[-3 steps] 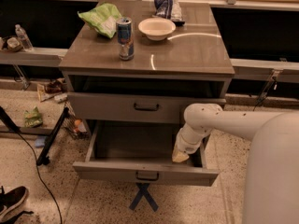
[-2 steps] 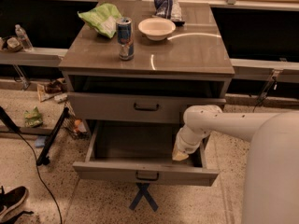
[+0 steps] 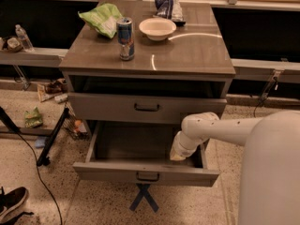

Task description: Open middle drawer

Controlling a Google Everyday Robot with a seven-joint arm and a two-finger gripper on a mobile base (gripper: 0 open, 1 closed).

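The robot's gripper [image 3: 178,154] is down inside the middle drawer [image 3: 112,171] of the cabinet [image 3: 197,55], in the drawer's right-hand part, close to its front wall. Whether it is open or closed cannot be told. The white arm [image 3: 220,128] reaches it from the cabinet's right, bending down over the drawer's right edge, and joins the robot's white body [image 3: 274,172] in front of the cabinet and to its right.

The middle drawer stands pulled well out from the cabinet, its grey inside in plain sight, with a small dark loop handle [image 3: 147,176] at the centre of its front. Above it, the top drawer [image 3: 103,108] sits slightly out, a dark gap showing behind its front panel.

On the cabinet's top are a drink can [image 3: 125,38] standing upright, a white bowl [image 3: 157,28] just to its right, a green bag [image 3: 101,18] at the back left and a dark bag [image 3: 167,6] at the back edge.

On the floor just in front of the cabinet is a blue tape cross [image 3: 143,197]. To the cabinet's left a black stand [image 3: 54,137] leans, with scattered litter near it, and a dark shoe [image 3: 11,205] lies well apart to the front left.
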